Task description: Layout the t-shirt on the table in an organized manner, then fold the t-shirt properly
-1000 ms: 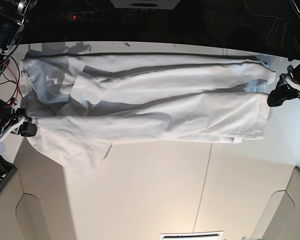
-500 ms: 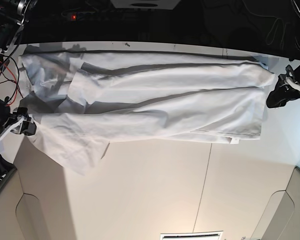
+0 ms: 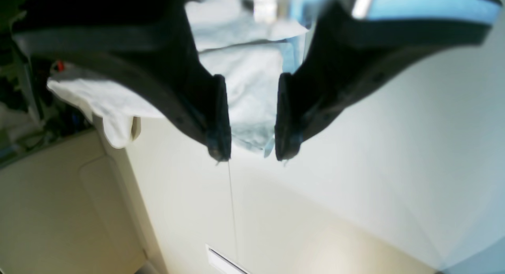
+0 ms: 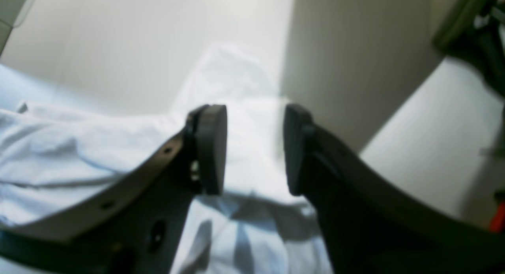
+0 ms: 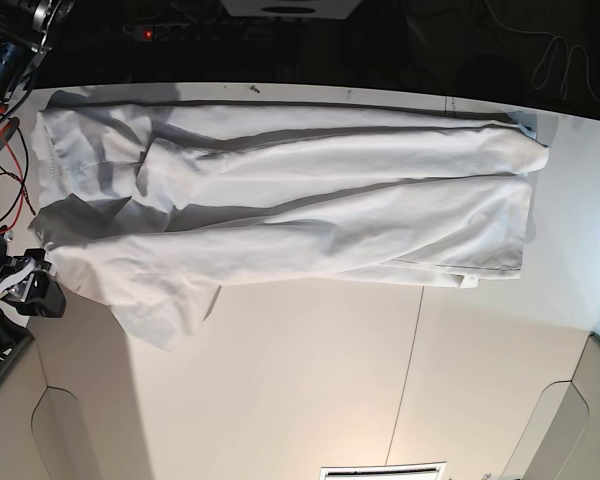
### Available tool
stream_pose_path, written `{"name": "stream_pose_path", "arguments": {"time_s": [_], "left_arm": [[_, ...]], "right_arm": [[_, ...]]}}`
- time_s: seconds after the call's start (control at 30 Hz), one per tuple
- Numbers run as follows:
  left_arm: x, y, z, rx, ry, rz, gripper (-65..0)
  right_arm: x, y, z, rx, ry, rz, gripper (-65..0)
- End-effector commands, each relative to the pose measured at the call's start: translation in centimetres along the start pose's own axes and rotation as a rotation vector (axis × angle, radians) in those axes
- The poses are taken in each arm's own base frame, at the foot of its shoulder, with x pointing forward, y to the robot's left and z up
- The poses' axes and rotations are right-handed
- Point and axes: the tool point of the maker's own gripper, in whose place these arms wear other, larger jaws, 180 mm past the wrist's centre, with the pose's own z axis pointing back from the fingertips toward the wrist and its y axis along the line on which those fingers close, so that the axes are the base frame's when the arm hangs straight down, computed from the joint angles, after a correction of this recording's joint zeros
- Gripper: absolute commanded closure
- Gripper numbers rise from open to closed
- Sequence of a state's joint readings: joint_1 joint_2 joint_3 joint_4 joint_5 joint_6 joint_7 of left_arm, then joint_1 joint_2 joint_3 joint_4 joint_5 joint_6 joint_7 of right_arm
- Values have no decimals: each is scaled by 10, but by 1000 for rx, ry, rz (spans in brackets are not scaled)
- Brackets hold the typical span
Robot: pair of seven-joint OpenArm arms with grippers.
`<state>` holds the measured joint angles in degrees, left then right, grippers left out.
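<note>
t-shirt (image 5: 300, 200): lies stretched across far part of surface (image 5: 310, 380), one sleeve lying toward the front | left claw (image 3: 249, 145), right claw (image 4: 254, 147): both open, I hold nothing | cloth thin, soft, light; I judge best hold at hem corners and shoulders

The right gripper (image 4: 255, 149) stands with its two dark fingers apart, a clear gap between the flat pads (image 4: 212, 147); nothing is clamped between them; beyond and beneath lies the t-shirt (image 4: 79, 155), white and wrinkled, filling the left and near part of the view; the pale table (image 4: 158, 49) shows at the far side; the picture is blurred.
</note>
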<state>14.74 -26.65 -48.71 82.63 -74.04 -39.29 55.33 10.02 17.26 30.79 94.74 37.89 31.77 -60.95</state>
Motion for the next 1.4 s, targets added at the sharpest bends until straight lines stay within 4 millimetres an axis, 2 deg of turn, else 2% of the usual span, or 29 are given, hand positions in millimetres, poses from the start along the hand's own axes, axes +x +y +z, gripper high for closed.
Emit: {"name": "stream_pose_path", "arguments": {"time_s": [0.0, 0.07, 0.13, 0.23, 0.33, 0.43, 0.57, 0.8, 0.93, 1.0, 1.1, 1.27, 1.3, 1.37], "left_arm": [[19, -8, 1, -29, -42, -35, -228], [18, -8, 0, -31, -39, -35, -228], [18, -9, 0, -32, -40, -34, -228], [19, -10, 0, -41, -48, -27, -228], [18, -11, 0, -48, -54, -16, -228], [17, -11, 0, -46, -52, -18, -228], [17, -10, 0, -42, -48, -20, -228], [17, -11, 0, -42, -49, -20, -228], [17, -10, 0, -42, -48, -20, -228], [17, -11, 0, -42, -49, -20, -228], [17, -11, 0, -42, -49, -20, -228], [17, -10, 0, -42, -48, -20, -217], [16, -10, 0, -40, -45, -22, -172], [11, -8, -2, -26, -21, -35, -10]], "right_arm": [[23, 0, 5, 0, -79, 22, -227], [25, -2, 2, -23, -102, 24, -145], [20, -5, -4, -60, -103, 6, 0], [-2, -5, -18, -59, -58, -65, 0], [-32, -3, -31, -36, 34, -128, 0], [-56, -8, -36, -44, 110, -158, 0], [-81, -25, -30, -138, 182, -207, 0], [-131, -35, -15, -219, 261, -252, 0], [-145, -48, -7, -302, 253, -282, 0], [-145, -49, -7, -306, 249, -291, 0], [-134, -41, -11, -257, 211, -320, 0], [-88, -9, -14, -119, 89, -256, 0], [-76, -5, -12, -115, 53, -231, 0], [-49, -1, -7, -120, -25, -187, 0]]}}
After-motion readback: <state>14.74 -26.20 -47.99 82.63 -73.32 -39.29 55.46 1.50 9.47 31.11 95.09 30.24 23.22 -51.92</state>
